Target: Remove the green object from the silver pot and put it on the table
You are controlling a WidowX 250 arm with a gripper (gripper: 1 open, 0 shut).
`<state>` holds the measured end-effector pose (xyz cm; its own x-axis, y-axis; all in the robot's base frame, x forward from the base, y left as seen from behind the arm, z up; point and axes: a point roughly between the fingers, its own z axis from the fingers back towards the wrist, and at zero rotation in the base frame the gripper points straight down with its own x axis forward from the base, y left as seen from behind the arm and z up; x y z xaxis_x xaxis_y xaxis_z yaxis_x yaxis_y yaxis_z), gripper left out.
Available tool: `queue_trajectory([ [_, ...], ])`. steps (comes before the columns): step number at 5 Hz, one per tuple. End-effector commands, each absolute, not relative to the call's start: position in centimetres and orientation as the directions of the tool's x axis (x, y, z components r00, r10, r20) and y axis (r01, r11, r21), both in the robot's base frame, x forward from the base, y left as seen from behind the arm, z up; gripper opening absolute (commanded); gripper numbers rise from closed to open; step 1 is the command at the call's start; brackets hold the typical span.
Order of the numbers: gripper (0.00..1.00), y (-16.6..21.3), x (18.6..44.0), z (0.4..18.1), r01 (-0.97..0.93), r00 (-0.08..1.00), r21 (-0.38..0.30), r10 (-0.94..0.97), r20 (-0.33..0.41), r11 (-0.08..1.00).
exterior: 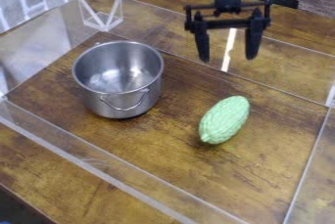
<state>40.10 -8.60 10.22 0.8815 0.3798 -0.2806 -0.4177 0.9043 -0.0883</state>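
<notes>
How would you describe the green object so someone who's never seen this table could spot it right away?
Start at the dark wooden table with its clear low walls, and find the silver pot on its left side. To the pot's right, lying on the wood apart from it and below the open gripper, is the green object. It is the only pale green, bumpy oval there.
</notes>
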Motion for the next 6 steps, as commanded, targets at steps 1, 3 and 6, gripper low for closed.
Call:
queue_trajectory([
  [1, 1.00, -9.2, 38.7, 12.5, -0.375, 0.918, -0.134, 0.347, -0.193, 0.917],
  [3, 1.00, -10.1, 38.0, 9.4, -0.270, 0.949, -0.121, 0.243, -0.202, 0.955],
  [6, 1.00, -10.3, 37.8, 6.2, -0.340, 0.923, -0.095, 0.313, -0.225, 0.935],
])
